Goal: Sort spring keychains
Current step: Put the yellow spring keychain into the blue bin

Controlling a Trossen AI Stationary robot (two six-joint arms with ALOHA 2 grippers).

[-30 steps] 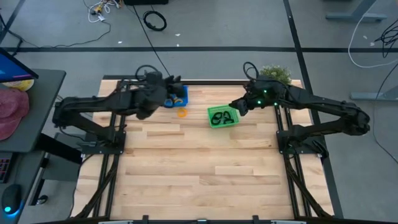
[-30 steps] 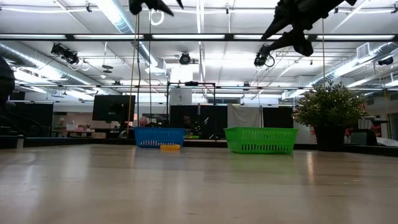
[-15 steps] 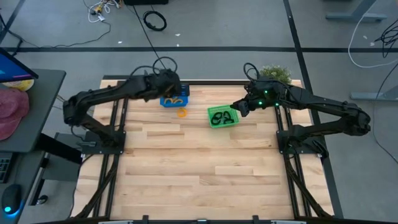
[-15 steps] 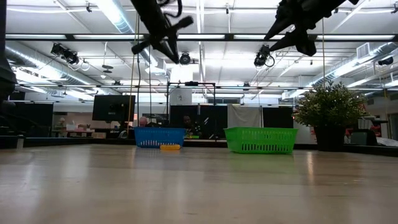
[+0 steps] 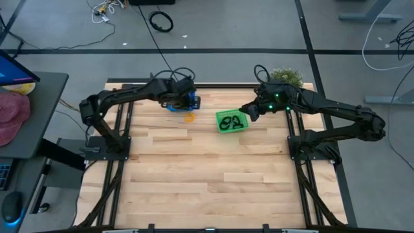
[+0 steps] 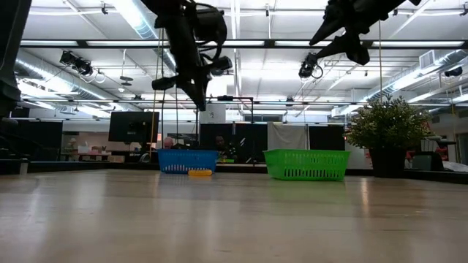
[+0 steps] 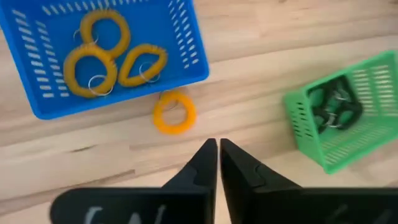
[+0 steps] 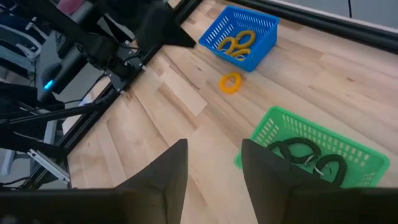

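The left gripper (image 7: 217,149) hangs above the wooden table (image 5: 213,168) with its two dark fingers pressed together and holding nothing; just ahead of their tips one loose orange coiled spring keychain (image 7: 174,112) lies flat, a near-round ring with no clear long axis, beside the blue mesh plastic basket (image 7: 189,43), where three more orange coiled rings (image 7: 93,71) lie. The right gripper (image 8: 214,165) hovers with fingers spread and empty, the green mesh plastic basket (image 8: 273,127) holding black coiled keychains (image 8: 311,158) just beyond its fingertips.

loose orange keychain (image 7: 174,112) beside blue basket (image 7: 193,46) wall; bare table around.
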